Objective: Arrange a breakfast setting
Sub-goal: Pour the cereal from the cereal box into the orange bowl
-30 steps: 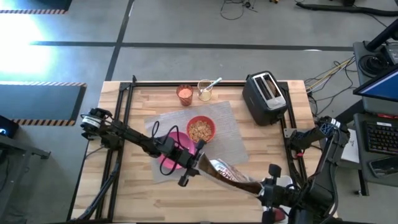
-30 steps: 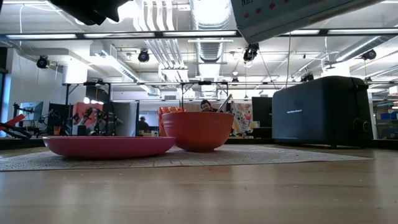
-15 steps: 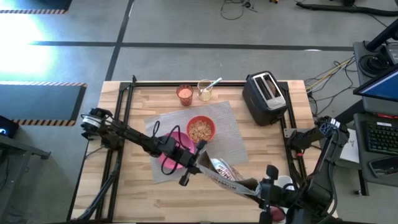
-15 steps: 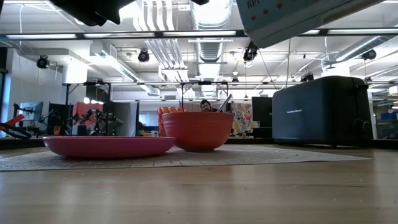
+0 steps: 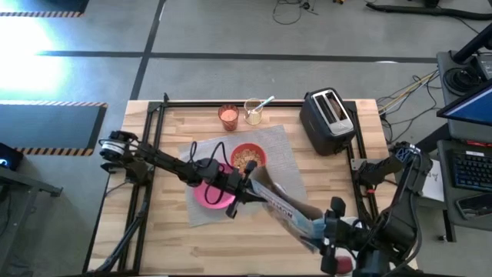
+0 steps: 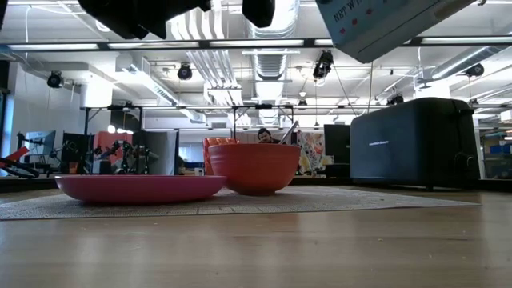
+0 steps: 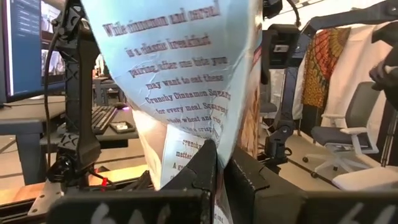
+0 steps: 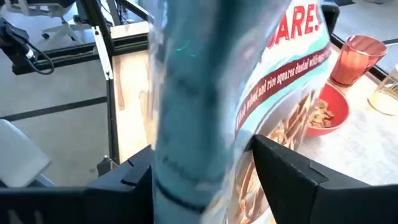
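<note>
A light-blue cereal box [image 5: 286,204] hangs slanted above the grey mat [image 5: 284,165], between both grippers. My left gripper [image 5: 240,191] is shut on its end beside the orange-red bowl [image 5: 247,157], which holds cereal. My right gripper [image 5: 324,228] is opening around its other end near the table's near right. The pink plate [image 5: 204,193] lies on the mat beside the bowl. The small orange cup [image 5: 228,116] and a glass with the spoon [image 5: 264,102] stand at the far edge. No apple or toast slice shows. My left gripper pinches a thin edge at the box's end [image 7: 219,138] between its two fingers, which come from the table's left. The box rises away from the fingers, clear of the table. My right gripper is letting go of the box's other end [image 8: 211,124], which is still between its two fingers. It comes from the table's near right, along the box. The box is lifted clear and slants toward the bowl.
A black toaster [image 5: 327,119] stands at the far right of the table. The bowl [image 6: 254,166] and plate [image 6: 140,187] sit below the raised box [image 6: 384,24]. Bare wood lies along the near edge [image 5: 200,246].
My left gripper has gone toward the far edge and the bowl, taking the box's end with it. The box has swung to slant more steeply toward the bowl and rolled about its length, so its pale blue side now faces up. My right gripper has shifted little.
</note>
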`<state>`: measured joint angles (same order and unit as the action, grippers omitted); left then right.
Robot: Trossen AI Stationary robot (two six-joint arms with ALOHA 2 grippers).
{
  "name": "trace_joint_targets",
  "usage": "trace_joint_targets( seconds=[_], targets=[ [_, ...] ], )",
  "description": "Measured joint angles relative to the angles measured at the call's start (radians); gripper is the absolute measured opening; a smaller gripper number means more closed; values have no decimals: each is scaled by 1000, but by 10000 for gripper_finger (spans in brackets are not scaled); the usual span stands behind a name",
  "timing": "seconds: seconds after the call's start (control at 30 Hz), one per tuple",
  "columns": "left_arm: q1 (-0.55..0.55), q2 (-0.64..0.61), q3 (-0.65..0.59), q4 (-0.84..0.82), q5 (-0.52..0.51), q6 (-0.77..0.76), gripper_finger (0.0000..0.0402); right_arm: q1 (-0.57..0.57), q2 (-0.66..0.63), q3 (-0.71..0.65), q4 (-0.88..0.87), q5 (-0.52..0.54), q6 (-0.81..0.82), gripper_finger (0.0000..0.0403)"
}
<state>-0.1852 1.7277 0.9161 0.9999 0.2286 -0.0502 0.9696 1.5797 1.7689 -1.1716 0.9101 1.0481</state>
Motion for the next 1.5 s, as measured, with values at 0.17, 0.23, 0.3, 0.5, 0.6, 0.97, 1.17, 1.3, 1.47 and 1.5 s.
trace_joint_targets(
  seconds=[0.17,0.23,0.3,0.5,0.6,0.97,1.17,1.3,1.47,1.5],
  targets=[
    [1,-12,-1,-12,7,0,1,2,-2,11,-112,-46,97,216],
    [4,-18,-1,-18,8,4,1,3,-2,11,-155,-49,144,215],
    [6,-26,-2,-32,8,6,0,3,-3,11,-189,-66,187,215],
    [26,-55,-2,-87,11,9,0,3,-8,11,-265,-129,271,215],
    [45,-74,-2,-116,18,11,0,4,-21,11,-268,-136,288,215],
    [151,-161,-2,-327,23,49,0,3,-92,10,-272,-162,314,215],
    [190,-218,-2,-458,-43,115,0,4,-99,10,-269,-162,305,215],
    [212,-294,-2,-548,-108,149,0,5,-99,10,-269,-162,304,215],
    [202,-334,-7,-627,-95,147,0,5,-96,10,-270,-161,296,215],
    [201,-338,-13,-639,-89,145,0,5,-96,10,-271,-160,294,215]
  ],
)
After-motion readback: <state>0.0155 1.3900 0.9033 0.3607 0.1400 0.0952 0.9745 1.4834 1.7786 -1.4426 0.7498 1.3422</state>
